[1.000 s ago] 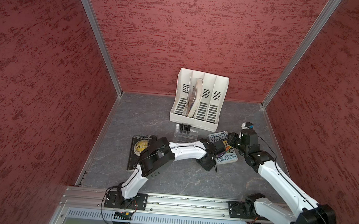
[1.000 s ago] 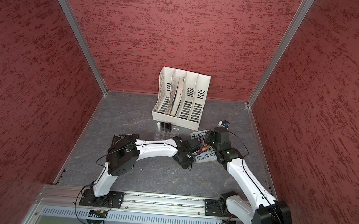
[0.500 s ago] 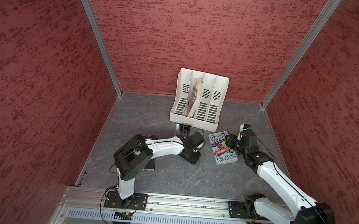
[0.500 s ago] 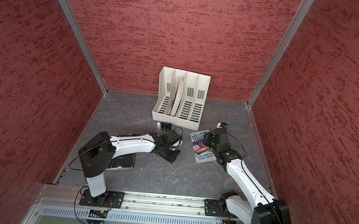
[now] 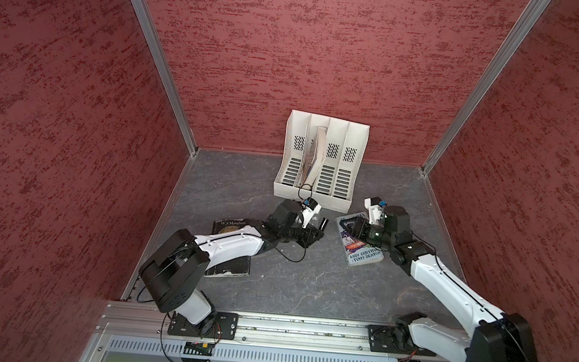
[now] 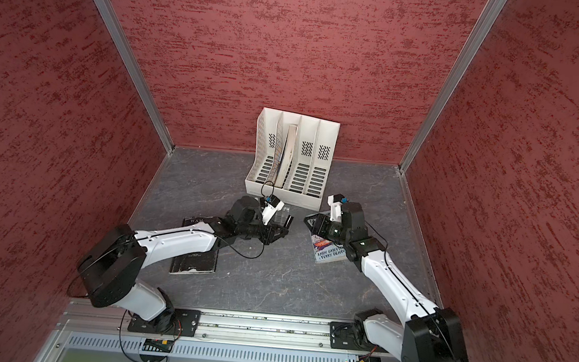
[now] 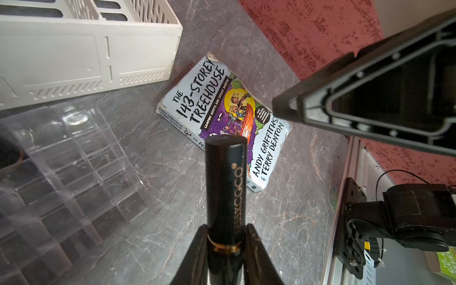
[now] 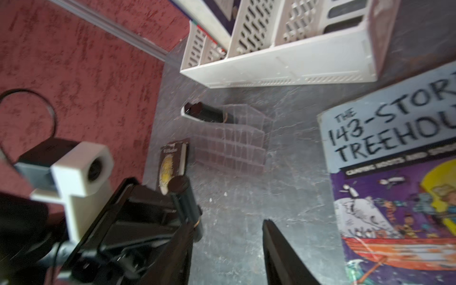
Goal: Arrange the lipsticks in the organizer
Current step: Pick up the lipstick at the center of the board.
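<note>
On the grey desk (image 5: 308, 279) the clear organizer (image 7: 66, 158) sits just beside the left claw (image 7: 225, 237), which pinches a black lipstick (image 7: 225, 182) by its base, tube jutting forward; the right claw (image 8: 227, 224) stands apart, part-open and empty

Red textured walls (image 5: 326, 50) with aluminium corner posts (image 5: 158, 58) enclose a grey marbled floor (image 5: 308, 286); an aluminium rail (image 5: 304, 331) edges the front
</note>
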